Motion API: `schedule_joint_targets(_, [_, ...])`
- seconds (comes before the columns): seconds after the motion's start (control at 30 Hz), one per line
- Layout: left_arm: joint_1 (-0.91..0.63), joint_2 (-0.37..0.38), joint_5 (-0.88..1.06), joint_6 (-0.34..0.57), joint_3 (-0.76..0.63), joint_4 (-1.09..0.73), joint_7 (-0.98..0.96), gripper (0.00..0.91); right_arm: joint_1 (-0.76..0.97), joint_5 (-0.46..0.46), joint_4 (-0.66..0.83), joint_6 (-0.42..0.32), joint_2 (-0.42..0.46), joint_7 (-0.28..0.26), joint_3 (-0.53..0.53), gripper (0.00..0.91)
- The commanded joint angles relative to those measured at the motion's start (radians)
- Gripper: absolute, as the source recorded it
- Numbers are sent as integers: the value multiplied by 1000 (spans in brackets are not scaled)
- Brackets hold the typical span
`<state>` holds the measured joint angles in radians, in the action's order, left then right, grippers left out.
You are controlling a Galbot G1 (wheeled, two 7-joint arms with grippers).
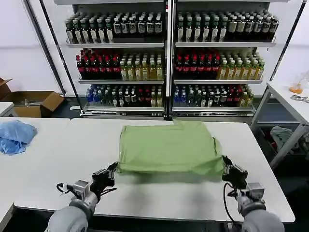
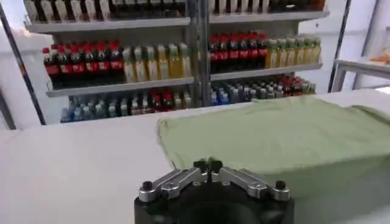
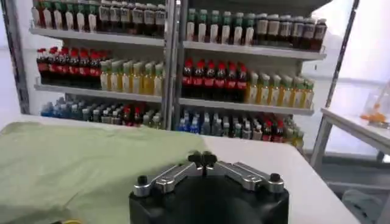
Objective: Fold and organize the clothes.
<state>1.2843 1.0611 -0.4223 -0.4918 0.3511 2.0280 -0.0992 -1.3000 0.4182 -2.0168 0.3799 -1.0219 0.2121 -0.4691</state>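
Standing behind everything, the tall metal shelving rack is the largest thing, two bays wide with three shelves in each, six shelves in all. Its top shelves hold dark bottles with pale caps; the middle shelves hold red-capped dark bottles alongside yellow and green ones; the bottom shelves hold smaller bottles of mixed blue, red and clear colours. The bottles are too many and too packed to count.

In front of the rack stands the white rectangular bench. One light green soft-fabric polo shirt lies on the bench, partly folded into a rough rectangle with its plain side up, nearer the rack-side edge than the near one; a sleeve bulges out at its right side. Its near edge is held well up off the bench at both corners.

Left of the rack on the floor sits one open brown cardboard box with something pale inside that cannot be made out; a second box shows just beyond it at the frame edge. One crumpled light blue cloth lies on a neighbouring white surface, well apart from the shirt.

Two black claws work at the shirt's near edge. The left claw is clenched at the near left corner, the right claw at the near right corner; in both wrist views the fingertips meet.
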Motion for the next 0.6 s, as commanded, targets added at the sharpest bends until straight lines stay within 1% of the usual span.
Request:
schedule_joint_targets(0.03, [-159, 17, 95, 4, -80, -167, 8, 50, 154, 3, 139, 20, 40, 0, 70, 0])
schedule_joint_targets(0.17, [-200, 39, 145, 18, -106, -208, 14, 60, 168, -18, 167, 37, 35, -1, 88, 0])
schedule_joint_targets(0.2, [-208, 42, 155, 21, -112, -219, 16, 50, 169, -27, 174, 41, 31, -1, 94, 0])
schedule_joint_targets(0.37, [-249, 51, 201, 31, -135, -267, 22, 60, 171, -51, 190, 59, 19, -3, 108, 0])
schedule_joint_targets(0.43, [-257, 55, 218, 31, -139, -282, 22, 131, 169, -59, 191, 64, 11, -5, 117, 0])
schedule_joint_targets(0.47, [-260, 57, 224, 32, -142, -288, 21, 322, 169, -65, 191, 66, 7, -6, 123, 232])
schedule_joint_targets(0.5, [-261, 59, 231, 32, -144, -296, 21, 514, 170, -71, 191, 76, 0, -8, 127, 534])
schedule_joint_targets(0.53, [-261, 60, 232, 31, -145, -298, 21, 907, 170, -71, 191, 76, 0, -8, 127, 907])
schedule_joint_targets(0.6, [-257, 63, 235, 29, -147, -300, 17, 907, 167, -79, 188, 90, -13, -17, 132, 907])
